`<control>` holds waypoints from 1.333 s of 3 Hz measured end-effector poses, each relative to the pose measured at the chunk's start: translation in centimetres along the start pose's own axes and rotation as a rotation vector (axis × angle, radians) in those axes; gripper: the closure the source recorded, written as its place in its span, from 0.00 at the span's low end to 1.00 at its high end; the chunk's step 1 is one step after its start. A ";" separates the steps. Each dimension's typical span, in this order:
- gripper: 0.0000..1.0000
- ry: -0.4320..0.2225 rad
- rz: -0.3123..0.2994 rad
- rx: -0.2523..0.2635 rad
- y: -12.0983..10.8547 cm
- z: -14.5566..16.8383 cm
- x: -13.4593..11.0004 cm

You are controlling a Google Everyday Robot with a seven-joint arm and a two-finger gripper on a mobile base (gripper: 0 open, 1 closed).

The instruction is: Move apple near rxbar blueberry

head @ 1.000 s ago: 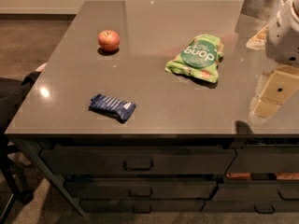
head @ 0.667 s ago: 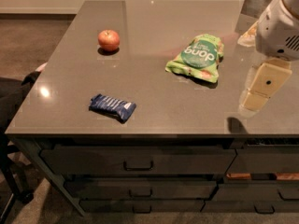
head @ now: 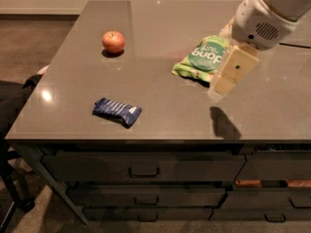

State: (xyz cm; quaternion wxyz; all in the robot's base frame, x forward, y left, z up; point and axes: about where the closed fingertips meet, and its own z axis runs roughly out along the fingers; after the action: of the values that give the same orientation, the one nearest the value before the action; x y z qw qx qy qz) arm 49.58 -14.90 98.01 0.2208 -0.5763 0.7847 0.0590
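The apple (head: 113, 41), small, round and red-orange, sits on the grey counter (head: 160, 108) at the far left. The rxbar blueberry (head: 117, 110), a flat dark blue wrapper with white lettering, lies near the front left edge, well apart from the apple. My gripper (head: 224, 83) hangs above the right half of the counter, by the right edge of the green chip bag (head: 202, 58), far from both the apple and the bar. It casts a shadow on the counter in front of it.
The green crinkled chip bag lies right of centre. The white arm housing (head: 265, 16) reaches in from the top right. Drawers (head: 143, 168) run below the counter's front edge. A dark chair (head: 12, 108) stands at the left.
The arm and gripper have swung left and inward over the counter, now overlapping the chip bag's right side. The apple, bar and bag have not moved.
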 end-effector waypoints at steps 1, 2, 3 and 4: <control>0.00 -0.070 0.059 0.040 -1.1 1.4 -2.5; 0.00 -0.138 0.110 0.111 -3.0 3.0 -5.3; 0.00 -0.216 0.147 0.157 -5.8 5.5 -9.8; 0.00 -0.255 0.174 0.167 -7.5 7.2 -12.8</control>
State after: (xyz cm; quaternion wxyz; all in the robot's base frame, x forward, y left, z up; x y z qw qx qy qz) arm 61.61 -3.66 98.04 0.3598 -0.4736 0.7994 0.0852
